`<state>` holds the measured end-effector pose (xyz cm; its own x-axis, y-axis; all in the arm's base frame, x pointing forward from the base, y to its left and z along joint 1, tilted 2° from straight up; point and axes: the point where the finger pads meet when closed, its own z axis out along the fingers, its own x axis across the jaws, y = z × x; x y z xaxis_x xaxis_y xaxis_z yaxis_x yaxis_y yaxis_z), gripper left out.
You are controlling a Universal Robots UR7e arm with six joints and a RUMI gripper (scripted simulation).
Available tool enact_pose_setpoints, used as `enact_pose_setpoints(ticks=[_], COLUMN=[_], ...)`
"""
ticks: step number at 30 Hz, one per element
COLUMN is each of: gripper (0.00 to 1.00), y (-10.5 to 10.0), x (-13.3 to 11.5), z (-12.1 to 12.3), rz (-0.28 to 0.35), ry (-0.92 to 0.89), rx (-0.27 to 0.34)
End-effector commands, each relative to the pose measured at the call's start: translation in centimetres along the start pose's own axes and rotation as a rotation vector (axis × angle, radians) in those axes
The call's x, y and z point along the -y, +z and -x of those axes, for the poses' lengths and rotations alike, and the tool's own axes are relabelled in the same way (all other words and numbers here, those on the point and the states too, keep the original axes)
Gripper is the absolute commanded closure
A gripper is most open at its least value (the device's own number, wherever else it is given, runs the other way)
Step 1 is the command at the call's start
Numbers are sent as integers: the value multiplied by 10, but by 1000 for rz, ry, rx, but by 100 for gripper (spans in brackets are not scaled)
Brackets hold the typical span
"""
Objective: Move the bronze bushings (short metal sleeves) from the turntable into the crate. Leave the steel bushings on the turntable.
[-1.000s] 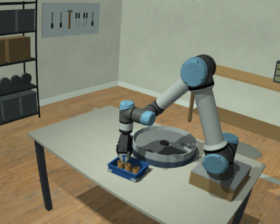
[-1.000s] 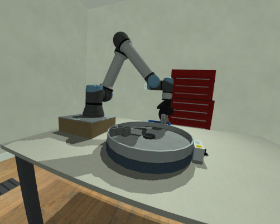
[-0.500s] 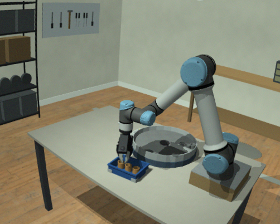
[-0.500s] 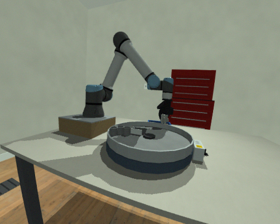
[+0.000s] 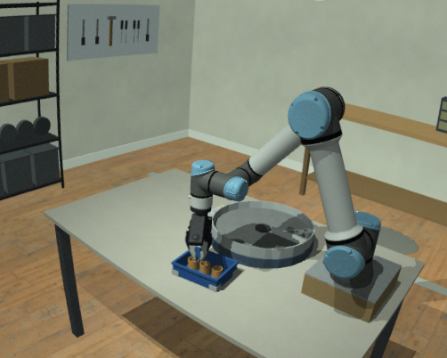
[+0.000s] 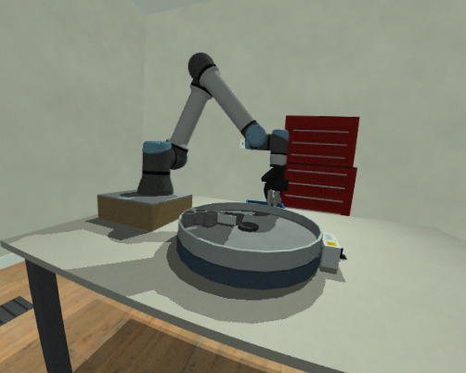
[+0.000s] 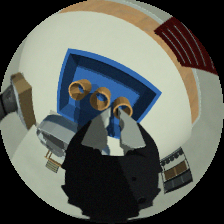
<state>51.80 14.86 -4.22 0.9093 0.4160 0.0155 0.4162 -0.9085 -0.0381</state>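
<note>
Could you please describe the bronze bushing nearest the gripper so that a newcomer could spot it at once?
Find the blue crate beside the grey turntable. Three bronze bushings stand upright in a row inside. Yours is the end one, right at the gripper fingertips; the other two stand clear of the fingers.
</note>
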Motion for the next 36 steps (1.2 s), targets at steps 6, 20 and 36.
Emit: enact_pose_setpoints(ticks=[6,20,36], gripper=[94,94,94], y=[-1,-1,-5], x=[0,0,0], z=[0,0,0], rz=[1,1,1], ry=[0,0,0], rx=[-1,-1,-1])
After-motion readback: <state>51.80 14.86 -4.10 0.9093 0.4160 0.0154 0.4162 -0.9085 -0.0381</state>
